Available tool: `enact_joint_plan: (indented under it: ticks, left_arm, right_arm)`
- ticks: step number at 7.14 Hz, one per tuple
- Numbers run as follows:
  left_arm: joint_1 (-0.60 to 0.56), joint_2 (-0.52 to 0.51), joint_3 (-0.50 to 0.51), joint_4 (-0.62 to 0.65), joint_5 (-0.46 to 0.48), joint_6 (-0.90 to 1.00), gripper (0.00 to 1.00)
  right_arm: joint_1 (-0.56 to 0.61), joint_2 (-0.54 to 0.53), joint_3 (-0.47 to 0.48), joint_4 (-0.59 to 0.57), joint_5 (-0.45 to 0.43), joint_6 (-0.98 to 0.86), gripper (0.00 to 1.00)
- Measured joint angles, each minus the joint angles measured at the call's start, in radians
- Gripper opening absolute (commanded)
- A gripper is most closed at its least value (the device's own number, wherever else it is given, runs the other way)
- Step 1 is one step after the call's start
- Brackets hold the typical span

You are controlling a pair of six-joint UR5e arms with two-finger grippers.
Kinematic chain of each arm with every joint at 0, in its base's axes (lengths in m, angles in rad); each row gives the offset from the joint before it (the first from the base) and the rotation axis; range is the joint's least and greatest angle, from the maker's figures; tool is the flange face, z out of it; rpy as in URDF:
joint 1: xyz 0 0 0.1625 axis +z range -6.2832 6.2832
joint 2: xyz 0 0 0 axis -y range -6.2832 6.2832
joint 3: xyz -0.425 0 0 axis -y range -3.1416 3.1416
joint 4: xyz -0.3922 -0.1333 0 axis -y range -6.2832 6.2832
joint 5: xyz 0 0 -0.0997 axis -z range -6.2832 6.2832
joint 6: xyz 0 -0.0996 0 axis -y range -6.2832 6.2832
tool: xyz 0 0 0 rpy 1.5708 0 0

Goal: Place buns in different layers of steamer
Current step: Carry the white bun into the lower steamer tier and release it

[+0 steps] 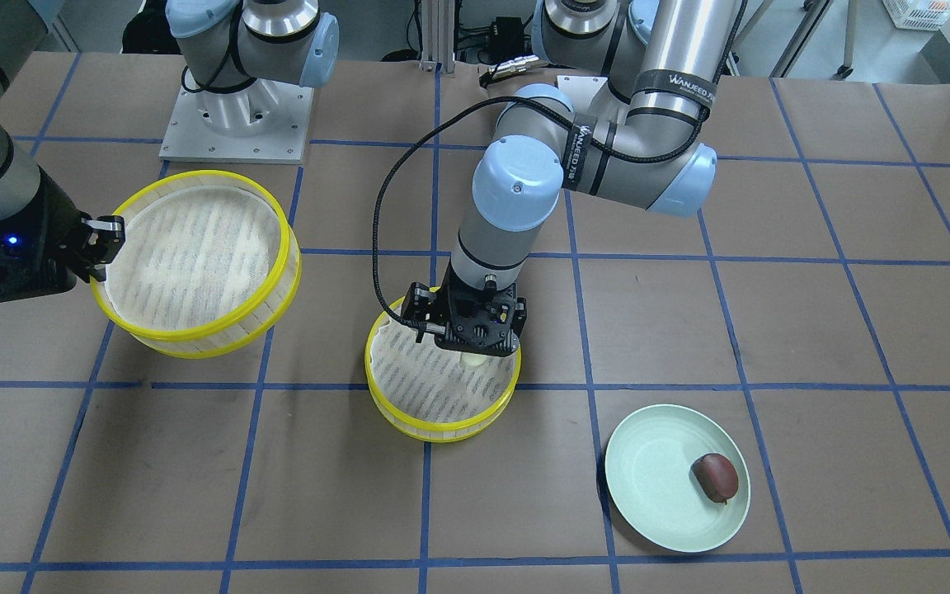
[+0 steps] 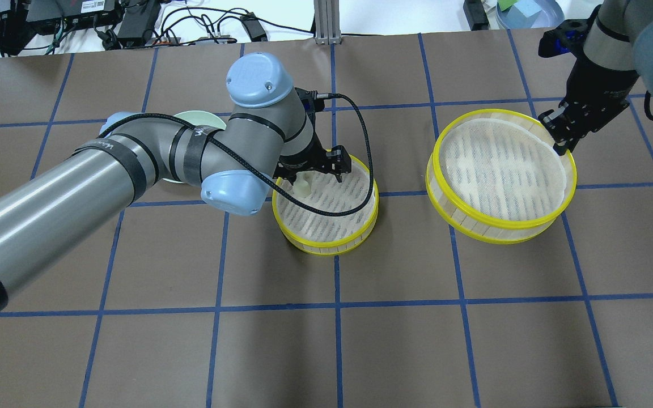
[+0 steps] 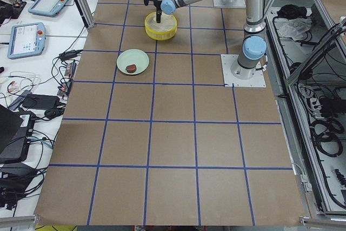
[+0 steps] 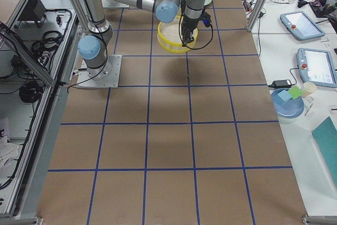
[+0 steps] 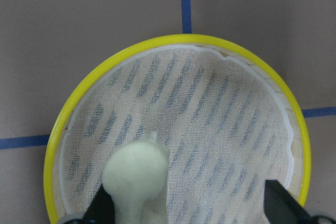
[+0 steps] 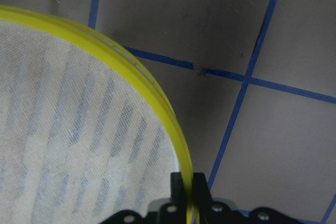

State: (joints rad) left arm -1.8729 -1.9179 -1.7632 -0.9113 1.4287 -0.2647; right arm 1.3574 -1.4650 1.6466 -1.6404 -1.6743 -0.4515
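One steamer tray (image 1: pixel 434 433) stands on the table at the centre. My left gripper (image 1: pixel 475 342) hangs over it, open, its fingers (image 5: pixel 100 208) wide apart. The pale cream bun (image 5: pixel 137 174) is falling onto the tray's mesh beside one finger; it also shows in the overhead view (image 2: pixel 302 184). My right gripper (image 2: pixel 556 136) is shut on the yellow rim (image 6: pixel 185 192) of the second steamer tray (image 2: pixel 496 235) and holds it tilted, off to the side. The dark reddish-brown bun (image 1: pixel 716 477) lies on the pale green plate (image 1: pixel 656 495).
The brown table has a grid of blue tape lines. The plate is mostly hidden behind my left arm in the overhead view (image 2: pixel 190 116). The right arm's base plate (image 1: pixel 236 124) sits at the robot's edge of the table.
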Motion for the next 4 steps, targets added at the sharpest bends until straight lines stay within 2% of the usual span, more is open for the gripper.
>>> enact_joint_plan:
  ticks: [4]
  left_arm:
    - [0.028,0.009,0.02,-0.035,0.007,-0.005,1.0]
  right_arm:
    - [0.017,-0.003,0.002,0.001,0.005,0.027,0.0]
